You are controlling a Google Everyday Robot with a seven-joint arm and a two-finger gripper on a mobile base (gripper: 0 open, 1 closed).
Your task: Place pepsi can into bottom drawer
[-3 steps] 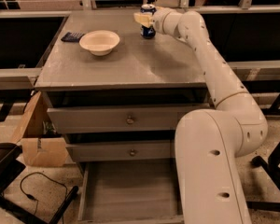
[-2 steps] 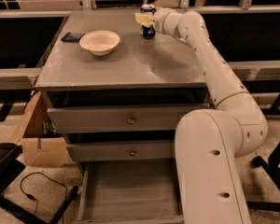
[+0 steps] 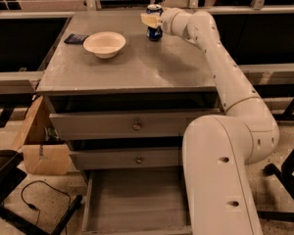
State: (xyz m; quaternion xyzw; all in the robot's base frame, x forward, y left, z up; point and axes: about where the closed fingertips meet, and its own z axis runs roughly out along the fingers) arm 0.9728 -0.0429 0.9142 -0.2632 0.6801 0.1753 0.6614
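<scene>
Nothing has moved; the claw (image 3: 151,19) stays at the pepsi can (image 3: 154,33); its grip cannot be told; label unreadable.

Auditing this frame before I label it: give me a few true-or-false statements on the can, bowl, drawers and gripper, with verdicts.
1. The pepsi can stands upright on the cabinet top. True.
2. The bottom drawer is shut. False: it is pulled open and holds nothing.
3. The gripper is at the can, near the top's far edge. True.
4. The can sits inside the cream bowl. False: it stands apart from the bowl.
</scene>
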